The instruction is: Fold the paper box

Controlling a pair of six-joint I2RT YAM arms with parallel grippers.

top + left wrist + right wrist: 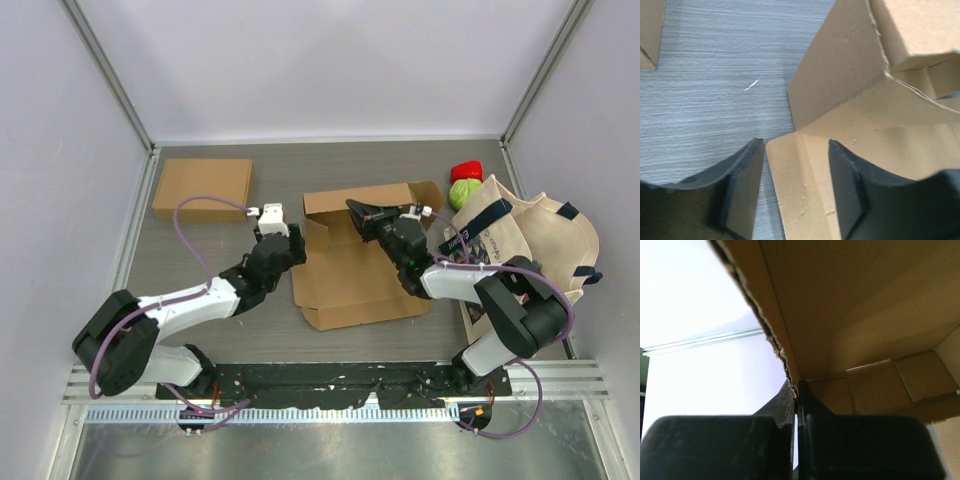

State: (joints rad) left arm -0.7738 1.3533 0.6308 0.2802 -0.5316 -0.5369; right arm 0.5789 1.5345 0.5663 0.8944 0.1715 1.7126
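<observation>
The paper box (350, 270) is a brown cardboard blank lying partly unfolded in the middle of the table. Its back wall stands raised. My right gripper (360, 215) is shut on the torn top edge of that raised wall (785, 360); the cardboard fills most of the right wrist view. My left gripper (278, 232) is open at the box's left side. In the left wrist view its fingers (740, 185) straddle the corner of a flat left flap (800, 190), without closing on it. The raised side wall (850, 75) stands just beyond.
A second folded cardboard box (203, 188) lies at the back left. A cream tote bag (520, 245) lies at the right, with a green ball (463, 192) and a red object (466, 170) behind it. Grey walls enclose the table.
</observation>
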